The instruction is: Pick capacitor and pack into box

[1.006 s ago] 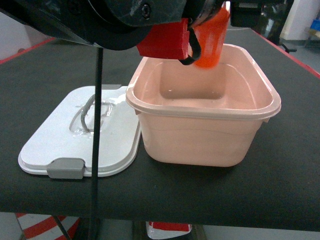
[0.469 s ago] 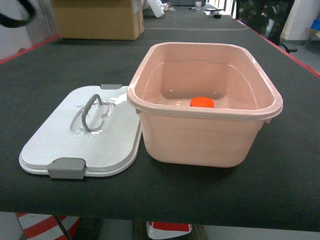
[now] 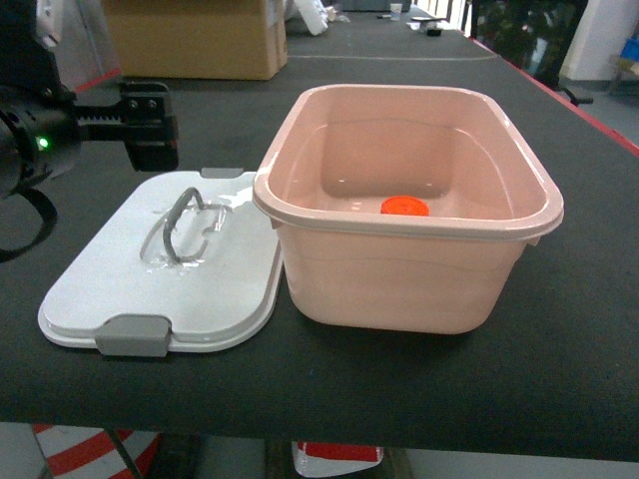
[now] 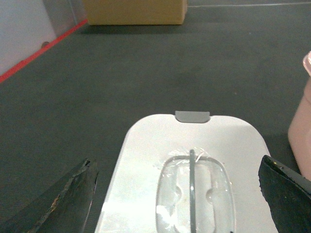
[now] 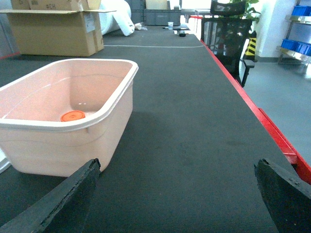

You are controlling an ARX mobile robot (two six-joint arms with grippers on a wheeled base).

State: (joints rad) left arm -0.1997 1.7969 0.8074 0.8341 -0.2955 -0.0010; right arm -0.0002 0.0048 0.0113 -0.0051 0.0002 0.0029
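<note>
Dark table [image 3: 559, 329], capacitor [image 3: 403, 206] inside box [image 3: 399, 274]

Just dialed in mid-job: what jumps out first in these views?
The pale pink box stands open at centre table with an orange capacitor on its floor. Its white lid lies flat to its left, and the left gripper, jaws wide, hangs over the lid's grey handle.
</note>
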